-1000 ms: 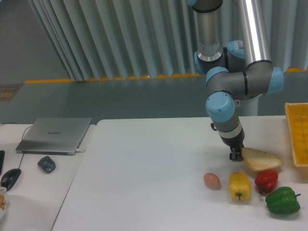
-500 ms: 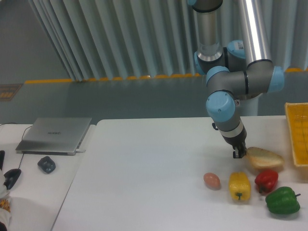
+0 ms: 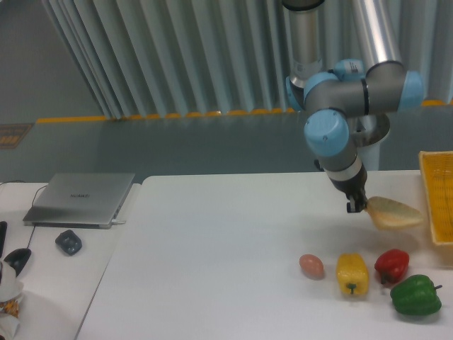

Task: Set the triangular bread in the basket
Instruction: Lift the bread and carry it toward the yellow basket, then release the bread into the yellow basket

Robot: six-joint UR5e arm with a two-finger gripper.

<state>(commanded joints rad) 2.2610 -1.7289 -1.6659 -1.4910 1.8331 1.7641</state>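
Above the white surface (image 3: pixel 212 241), the dark two-finger pincer (image 3: pixel 357 204) is pinching the left tip of the flat, pale tan triangular bread (image 3: pixel 393 212), which is hanging clear of the surface, just left of the bright yellow lattice-sided plastic basket (image 3: pixel 437 195). Below it, a small brown egg (image 3: pixel 311 265), a yellow pepper (image 3: pixel 352 274), a red pepper (image 3: pixel 391 265) and a green pepper (image 3: pixel 415 295) are lying in a row.

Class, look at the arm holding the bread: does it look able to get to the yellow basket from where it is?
Probably yes: the gripper holds the triangular bread above the table, and nothing stands between it and the basket.
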